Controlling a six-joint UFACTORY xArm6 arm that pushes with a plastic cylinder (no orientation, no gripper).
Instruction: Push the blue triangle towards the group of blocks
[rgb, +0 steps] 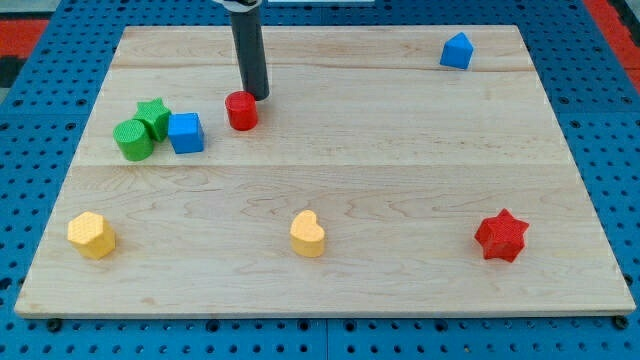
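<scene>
Tool pose: the dark rod comes down from the view's top, almost upright, and my tip (259, 95) rests on the table (330, 180) in its upper left part. The tool is a plain rod with nothing to open or close, and it grasps nothing.
Yellow hexagon block (91, 235): far to the lower left of my tip, near the table's bottom left corner.
Green cylinder (133, 139): to the left of my tip and a little lower, touching the green star.
Green star (153, 117): left of my tip, just above and behind the green cylinder.
Blue cube (185, 132): left of my tip, just beside the green star and cylinder; these three form the group.
Red cylinder (241, 110): just to the lower left of my tip, touching it or almost touching; I cannot tell which. It stands between my tip and the group.
Yellow heart-like block (308, 234): well below my tip, slightly to the right, near the table's bottom edge.
Blue triangle (456, 51): far to the right of my tip and a little higher, near the table's top right corner, well apart from the group.
Red star (501, 236): far to the lower right of my tip, alone.
Containers: the table carries all blocks directly.
</scene>
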